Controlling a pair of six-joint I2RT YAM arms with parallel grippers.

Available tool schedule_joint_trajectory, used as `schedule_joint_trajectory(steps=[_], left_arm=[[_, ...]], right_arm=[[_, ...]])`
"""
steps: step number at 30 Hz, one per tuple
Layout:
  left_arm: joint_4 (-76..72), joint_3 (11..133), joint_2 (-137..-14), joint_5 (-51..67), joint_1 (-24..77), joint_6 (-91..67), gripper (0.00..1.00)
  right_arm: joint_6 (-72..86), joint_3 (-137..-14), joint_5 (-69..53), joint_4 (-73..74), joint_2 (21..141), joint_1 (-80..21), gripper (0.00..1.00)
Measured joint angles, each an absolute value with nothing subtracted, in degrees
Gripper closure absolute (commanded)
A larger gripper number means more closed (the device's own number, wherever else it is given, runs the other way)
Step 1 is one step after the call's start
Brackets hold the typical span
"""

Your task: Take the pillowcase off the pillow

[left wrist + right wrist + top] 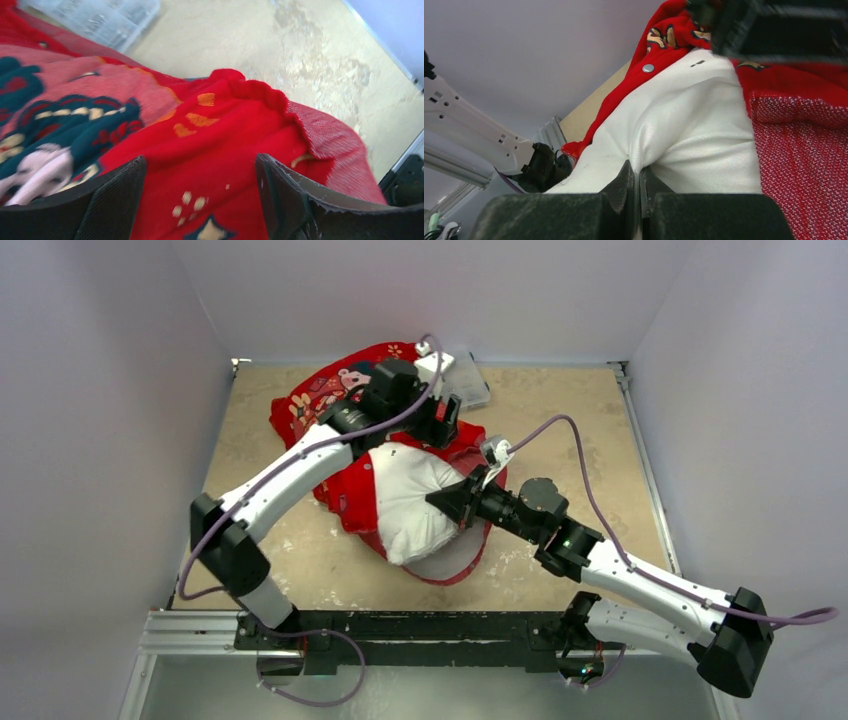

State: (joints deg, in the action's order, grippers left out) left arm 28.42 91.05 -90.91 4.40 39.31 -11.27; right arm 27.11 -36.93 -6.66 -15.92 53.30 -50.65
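The red printed pillowcase [325, 400] lies bunched at the table's middle and back, its open end folded back to show the paler inside [804, 150]. The white pillow [412, 502] sticks out of it toward the front. My right gripper [440, 501] is shut on a pinched fold of the pillow [684, 125]. My left gripper [447, 423] is open, with red pillowcase fabric [220, 165] between its fingers [280, 195], above the bunched cover's back right part.
A clear plastic box [462, 380] sits at the back behind the pillowcase, also in the left wrist view [100, 20]. Bare tan tabletop [580, 420] lies to the right and left. White walls close in three sides.
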Motion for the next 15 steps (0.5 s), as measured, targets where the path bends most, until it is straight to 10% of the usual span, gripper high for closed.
schedule_joint_trajectory(steps=[4,10,15], left_arm=[[29.71,93.56,-98.70,7.79,40.40,-8.32,0.30],[30.83,95.53,-104.01,13.43,40.64,-5.54,1.00],[29.76,96.75,-106.24,14.98,40.66,-5.87,1.00]], right_arm=[[26.55,-36.93,-7.03,-15.97,53.36,-50.65,1.00],[25.74,-36.93,-7.07,-15.86,54.39,-50.57,1.00],[24.75,-36.93,-7.25,-15.94,54.37,-50.48,1.00]])
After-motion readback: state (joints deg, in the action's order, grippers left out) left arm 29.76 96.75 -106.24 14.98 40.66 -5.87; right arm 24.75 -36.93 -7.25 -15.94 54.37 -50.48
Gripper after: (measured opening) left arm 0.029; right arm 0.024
